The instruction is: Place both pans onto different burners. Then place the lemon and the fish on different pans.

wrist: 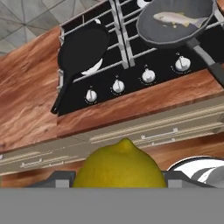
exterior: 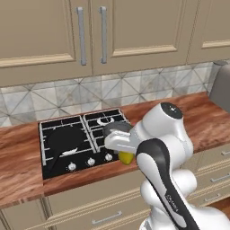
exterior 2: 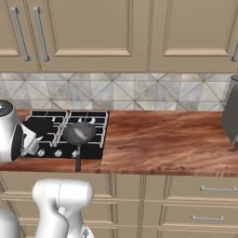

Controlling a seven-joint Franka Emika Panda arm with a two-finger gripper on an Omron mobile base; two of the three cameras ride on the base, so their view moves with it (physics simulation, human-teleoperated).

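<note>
The gripper holds the lemon between its fingers, the fruit sitting close under the hand camera and hiding the fingertips, so the hold is judged from how the lemon rides with the hand in front of the counter edge rather than resting on anything. In the left base view the lemon peeks out yellow beneath the white wrist, just off the front right corner of the hob. Both pans already sit on burners: the black pan lies on the front left burner with its handle pointing toward the counter's front, and the grey pan lies on the front right burner with the fish lying inside it. That leaves the black pan as the only free pan, so the lemon is presumably carried high enough to clear the knobs and grates on its way leftward over that pan; the remaining step looks like a short carry, a lowering into the black pan and a release
</note>
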